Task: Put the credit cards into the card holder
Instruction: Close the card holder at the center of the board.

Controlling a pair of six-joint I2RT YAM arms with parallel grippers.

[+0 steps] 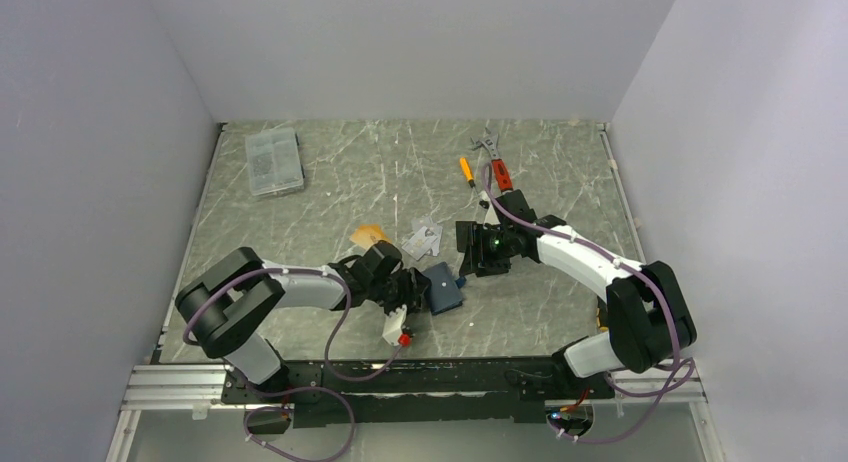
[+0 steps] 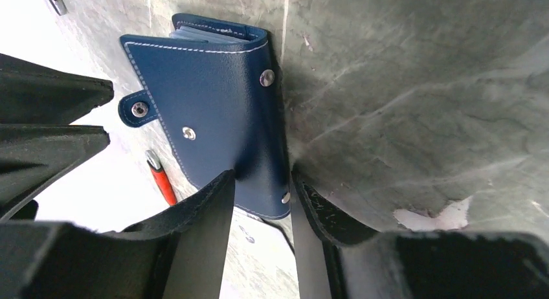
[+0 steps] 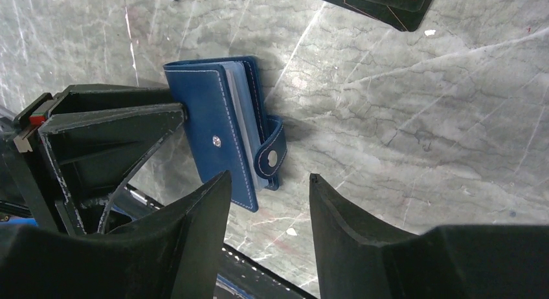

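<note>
Left arm reaches in from near left. The left gripper is low over the marbled grey table. Its black fingers stand either side of one corner of the card holder. The navy cover fills the gap between them. I cannot tell whether they pinch it or only bracket it.

The card holder is just right of the left gripper, near the table's middle, between the two grippers. It is folded but loose. Its snap tab is not fastened to the stud on the cover, and pale blue sleeves show between the covers.

The right gripper hangs over the holder's far right side, fingers apart. The holder's edge and the tab show between them, beside bare table.

Credit cards, all outside the holder:
- Black card flat on the table, beyond the right gripper.
- Silvery patterned cards just past the holder, fanned.
- Orange-gold card left of those, beside the left wrist.

Far side:
- Orange-handled screwdriver and red-handled pliers right of centre, close together.
- Clear compartment box at far left, well apart from the rest.
</note>
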